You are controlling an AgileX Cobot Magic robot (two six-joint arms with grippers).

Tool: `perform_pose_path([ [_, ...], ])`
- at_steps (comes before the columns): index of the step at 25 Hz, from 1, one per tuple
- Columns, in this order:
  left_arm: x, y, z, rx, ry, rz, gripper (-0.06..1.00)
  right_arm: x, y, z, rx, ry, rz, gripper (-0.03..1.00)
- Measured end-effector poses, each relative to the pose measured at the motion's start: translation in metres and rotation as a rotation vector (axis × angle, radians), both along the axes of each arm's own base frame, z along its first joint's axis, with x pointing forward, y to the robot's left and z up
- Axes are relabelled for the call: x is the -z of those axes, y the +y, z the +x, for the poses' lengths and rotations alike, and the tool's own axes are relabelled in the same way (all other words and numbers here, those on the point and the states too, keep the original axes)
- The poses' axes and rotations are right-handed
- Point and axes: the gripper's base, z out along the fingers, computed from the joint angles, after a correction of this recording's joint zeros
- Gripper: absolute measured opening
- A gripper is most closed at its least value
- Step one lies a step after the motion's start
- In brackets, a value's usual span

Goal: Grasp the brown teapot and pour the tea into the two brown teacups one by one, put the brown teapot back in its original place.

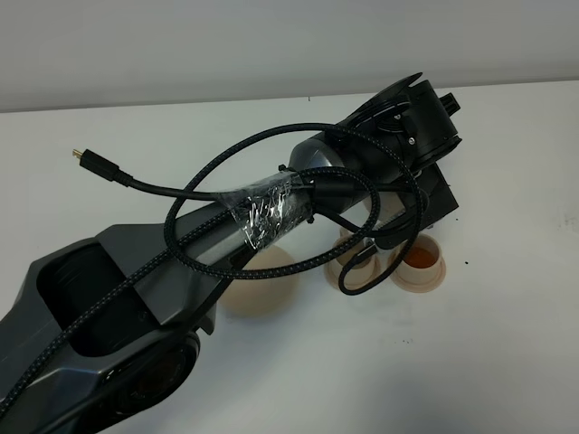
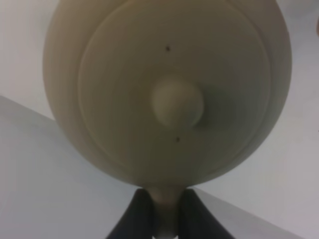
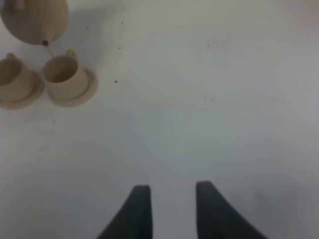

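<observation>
Tabletop (image 1: pixel 470 362) was plain white, with a pale wall (image 1: pixel 181 45) beyond. Your left gripper (image 2: pixel 167 221) clamped the brown teapot (image 2: pixel 167 89), tipped with its spout just over one teacup (image 3: pixel 62 74); your right gripper (image 3: pixel 172 209) hung wide, well apart.

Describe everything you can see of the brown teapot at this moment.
The brown teapot is round, squat and beige-tan, matte like ceramic, with a domed lid, a round knob and two tiny dark specks on the lid. The left end effector is closed on its loop handle and holds it above the table, tipped so its short spout points down over one teacup. The arm hides it in the exterior high view. Its wide saucer lies without it.
</observation>
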Motion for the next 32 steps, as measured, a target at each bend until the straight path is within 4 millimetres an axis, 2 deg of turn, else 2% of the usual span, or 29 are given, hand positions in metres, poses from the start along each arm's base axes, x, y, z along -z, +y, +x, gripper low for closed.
perform_pose_path([
  [32,-0.0006,-0.0018,0.0008,0.018,-0.01,-0.011,0.13,0.0,0.0,0.0,0.0,0.0,0.0,0.23],
])
